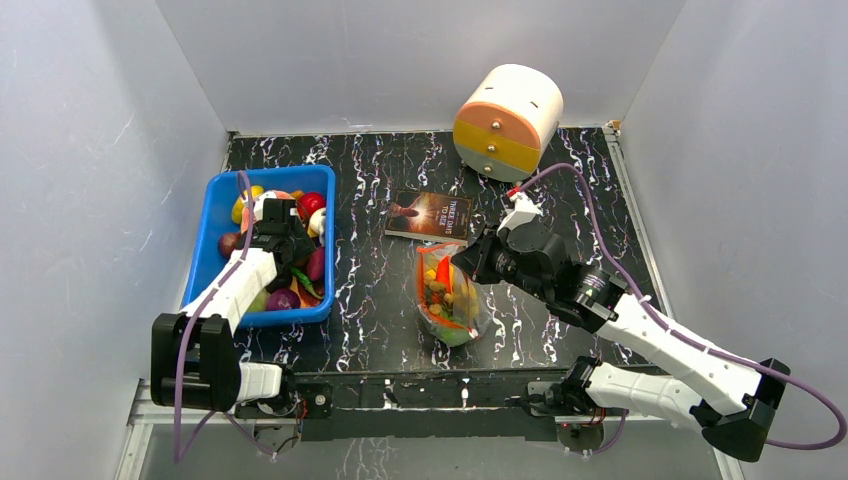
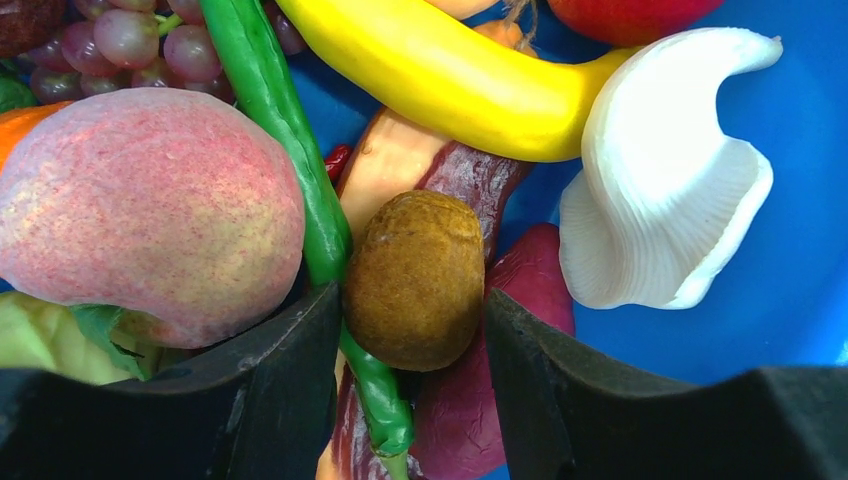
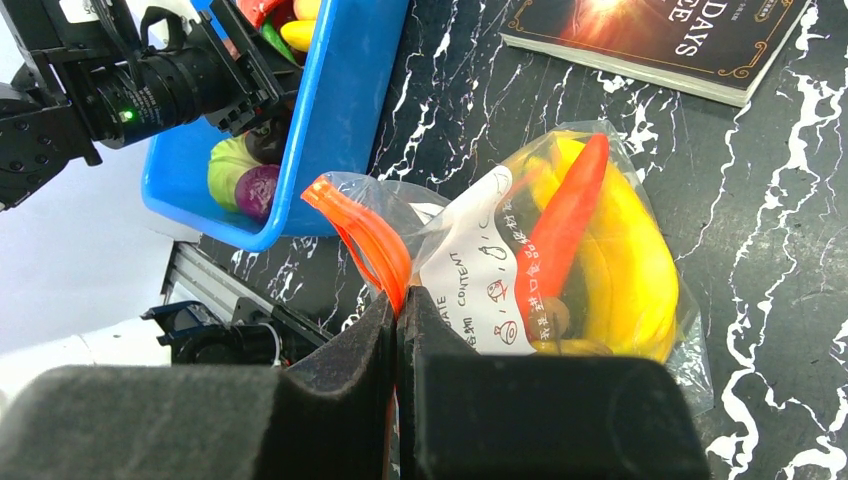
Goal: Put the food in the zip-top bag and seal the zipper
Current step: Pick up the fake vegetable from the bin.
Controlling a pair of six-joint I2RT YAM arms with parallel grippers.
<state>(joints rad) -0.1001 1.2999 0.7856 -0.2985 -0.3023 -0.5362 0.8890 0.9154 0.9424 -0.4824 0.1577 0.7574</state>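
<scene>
While it is held up over the black marbled table (image 1: 380, 300), between the blue bin (image 1: 270, 176) and the right arm, the zip-top bag (image 1: 452, 298) looks clear and floppy, with a yellow banana (image 3: 640, 270) and a red chilli (image 3: 565, 215) inside. Its white label (image 3: 480, 270) reads "CONTENT" and part of "DATE". The right gripper (image 3: 398, 305) is clamped on the orange zipper (image 3: 365, 235) at the bag's mouth. Inside the bin, the left gripper (image 2: 412, 320) pinches a brown oval food piece (image 2: 415, 280) among the other toys. The book (image 3: 660, 40) nearby shows "DAYS"
</scene>
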